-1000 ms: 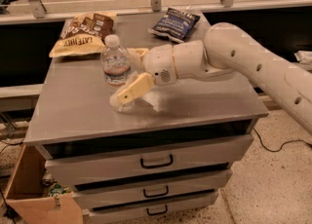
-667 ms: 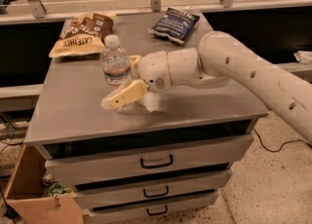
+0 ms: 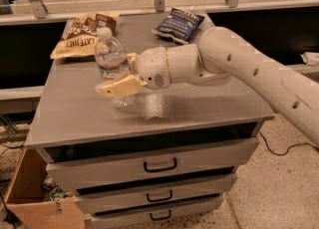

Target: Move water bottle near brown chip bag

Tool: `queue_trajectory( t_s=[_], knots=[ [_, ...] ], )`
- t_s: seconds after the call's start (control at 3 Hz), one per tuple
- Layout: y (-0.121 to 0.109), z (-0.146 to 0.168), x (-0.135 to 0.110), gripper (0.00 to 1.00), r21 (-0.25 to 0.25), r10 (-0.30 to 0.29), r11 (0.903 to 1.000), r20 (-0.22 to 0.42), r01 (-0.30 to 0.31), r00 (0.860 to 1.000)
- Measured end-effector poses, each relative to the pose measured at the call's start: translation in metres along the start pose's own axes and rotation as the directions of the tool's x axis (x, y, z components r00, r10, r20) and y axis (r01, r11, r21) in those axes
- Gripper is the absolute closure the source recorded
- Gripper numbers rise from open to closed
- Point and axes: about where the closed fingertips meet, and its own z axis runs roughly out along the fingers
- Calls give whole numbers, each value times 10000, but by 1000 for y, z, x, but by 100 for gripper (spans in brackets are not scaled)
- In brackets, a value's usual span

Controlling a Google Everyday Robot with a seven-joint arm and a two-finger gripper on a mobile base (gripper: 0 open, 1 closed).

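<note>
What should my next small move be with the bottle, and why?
Probably a short nudge of the water bottle toward the back left, once the hold is confirmed. The gripper sits around the bottle's lower half, and the bottle stands upright. The brown chip bag lies flat behind it to the left, with some bare tabletop between the bottle's base and the bag.

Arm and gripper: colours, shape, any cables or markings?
The arm is clad in smooth off-white shells: thick rounded tube links and a bulbous wrist housing, with a few small dark dots along the links. No cables show on it. The gripper, at the water bottle over the cabinet top, is pale tan-yellow, flat and tapered.
</note>
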Motion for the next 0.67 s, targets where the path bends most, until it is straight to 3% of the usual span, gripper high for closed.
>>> queue_trajectory(
  t_s=[0.33, 0.67],
  knots=[
    [-10, 0, -35, 87, -97, -878, 9961, -527, 874, 9947],
    [-23, -4, -61, 100, 96, -1296, 9915, -334, 1300, 9910]
  ],
)
